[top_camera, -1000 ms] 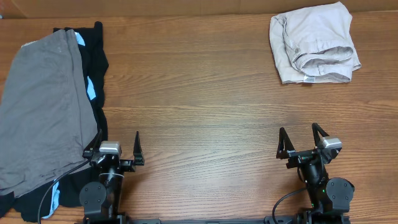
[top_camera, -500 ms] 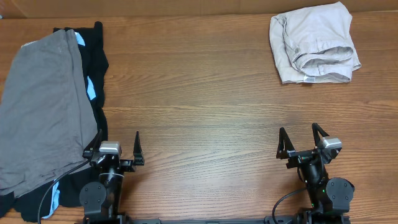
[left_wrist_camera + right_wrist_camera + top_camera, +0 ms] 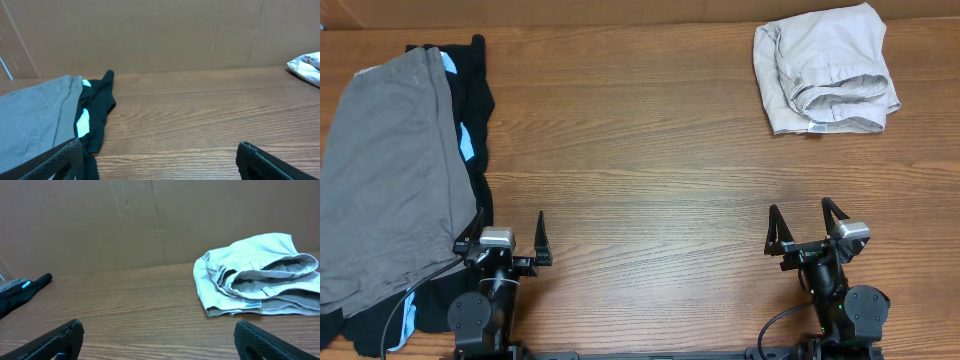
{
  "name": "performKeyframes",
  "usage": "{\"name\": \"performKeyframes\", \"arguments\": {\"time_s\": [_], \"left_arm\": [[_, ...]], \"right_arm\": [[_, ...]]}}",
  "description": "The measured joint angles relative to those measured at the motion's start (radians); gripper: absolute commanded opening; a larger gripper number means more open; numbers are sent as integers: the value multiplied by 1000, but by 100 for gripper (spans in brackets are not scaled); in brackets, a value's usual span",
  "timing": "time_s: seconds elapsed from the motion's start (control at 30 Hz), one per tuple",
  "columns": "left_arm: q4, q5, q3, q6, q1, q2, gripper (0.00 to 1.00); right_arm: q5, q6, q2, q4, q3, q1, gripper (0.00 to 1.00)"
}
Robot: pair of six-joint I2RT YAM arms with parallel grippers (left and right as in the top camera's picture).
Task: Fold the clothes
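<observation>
The shorts [image 3: 390, 180] are being borne by a second garment [image 3: 475, 100] at the table's [image 3: 640, 150] left edge; a third garment [image 3: 825, 70] is being borne at its far right.

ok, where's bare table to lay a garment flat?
Bare: the wide middle of the table, between the shorts on the left and the beige garment at far right. Crowded: the left edge, where the shorts lie over the black garment.

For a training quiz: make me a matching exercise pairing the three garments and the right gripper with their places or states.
1 grey shorts
2 black garment
3 beige garment
4 right gripper

A far right, bunched
B open, empty
C left, on top
D left, mostly underneath

Pairs: 1-C, 2-D, 3-A, 4-B
</observation>
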Motion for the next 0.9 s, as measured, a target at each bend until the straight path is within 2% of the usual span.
{"name": "performKeyframes", "arguments": {"time_s": [0.9], "left_arm": [[10, 0, -1, 1, 0, 0, 100]], "right_arm": [[0, 0, 0, 35, 0, 0, 100]]}}
